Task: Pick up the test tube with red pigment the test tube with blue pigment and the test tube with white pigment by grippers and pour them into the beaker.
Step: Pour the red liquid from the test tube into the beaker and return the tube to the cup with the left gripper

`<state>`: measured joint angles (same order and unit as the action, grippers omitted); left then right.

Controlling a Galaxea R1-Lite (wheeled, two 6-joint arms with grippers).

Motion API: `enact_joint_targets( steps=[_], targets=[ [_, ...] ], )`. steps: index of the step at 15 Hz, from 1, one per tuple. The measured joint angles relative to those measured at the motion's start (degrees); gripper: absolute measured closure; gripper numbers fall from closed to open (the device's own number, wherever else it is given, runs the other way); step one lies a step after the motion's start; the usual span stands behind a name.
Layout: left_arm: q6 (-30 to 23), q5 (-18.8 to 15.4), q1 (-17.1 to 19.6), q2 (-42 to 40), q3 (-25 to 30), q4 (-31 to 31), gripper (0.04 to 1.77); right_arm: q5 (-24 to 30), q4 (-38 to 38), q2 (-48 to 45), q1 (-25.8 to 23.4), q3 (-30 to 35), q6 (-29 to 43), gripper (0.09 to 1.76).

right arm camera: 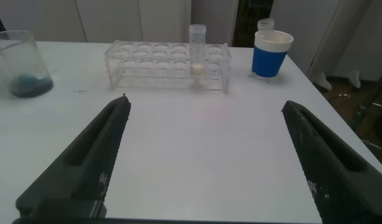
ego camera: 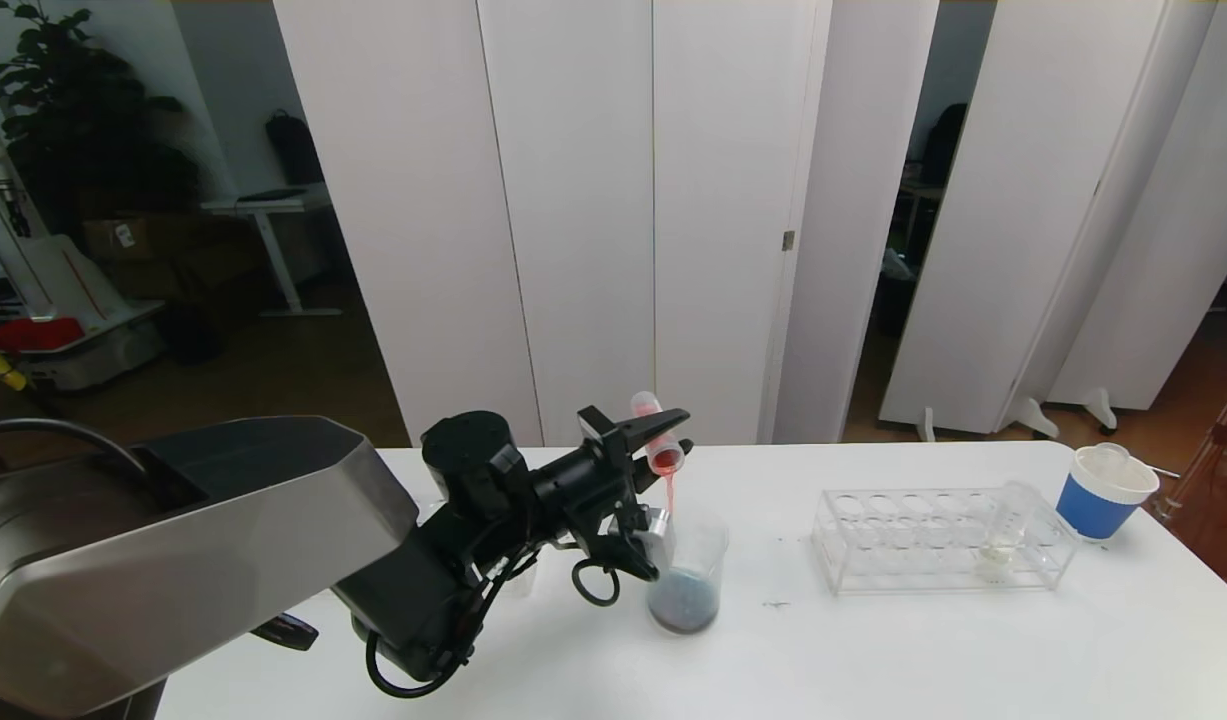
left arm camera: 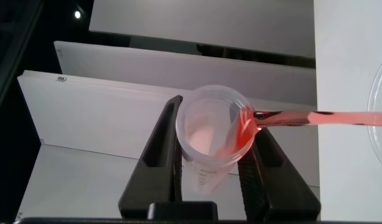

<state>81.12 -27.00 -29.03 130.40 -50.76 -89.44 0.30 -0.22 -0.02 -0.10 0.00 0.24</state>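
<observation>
- Above the beaker (ego camera: 686,585), near the middle of the white table (ego camera: 873,650), the left gripper (ego camera: 645,432) holds the test tube with red pigment (ego camera: 656,434) tipped mouth-down; its two black fingers (left arm camera: 155,158) are clamped on the tube's sides, so the tube cannot slip while tilted.
- A thin red stream (ego camera: 672,492) falls from the tube's lip into the beaker; the tilt is steep enough for the liquid to run, and the mouth sits over the beaker's opening so that the pour lands inside; the left wrist view shows the stream (left arm camera: 321,116) leaving the rim toward the beaker's edge.
- The beaker stands upright on the table with a dark bluish pool at its bottom; this suggests the blue pigment is already in, though that is a judgement.
- To the robot's right, well apart from the beaker, a clear rack (ego camera: 938,540) holds the test tube with white pigment (ego camera: 1006,530) upright near its right end; it waits there within reach of the other arm.
- A blue paper cup (ego camera: 1103,491) stands just beyond the rack's right end.
- The right gripper (right arm camera: 203,168) shows only in its own wrist view, low over the table and facing the rack; its jaws stand wide apart and hold nothing, probably ready for the white tube.
</observation>
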Motion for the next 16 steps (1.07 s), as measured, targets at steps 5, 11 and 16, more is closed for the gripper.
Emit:
enact_joint_targets(
  steps=[5, 11, 16],
  targets=[
    [0.9, 0.0, 0.0, 0.6, -0.4, 0.0, 1.22, 0.0, 0.0, 0.0, 0.0, 0.0, 0.0, 0.10],
    [1.3, -0.9, 0.0, 0.7, -1.1, 0.0, 1.22, 0.0, 0.0, 0.0, 0.0, 0.0, 0.0, 0.10],
    [1.3, -1.6, 0.1, 0.8, -1.6, 0.0, 1.22, 0.0, 0.0, 0.0, 0.0, 0.0, 0.0, 0.10]
  ],
)
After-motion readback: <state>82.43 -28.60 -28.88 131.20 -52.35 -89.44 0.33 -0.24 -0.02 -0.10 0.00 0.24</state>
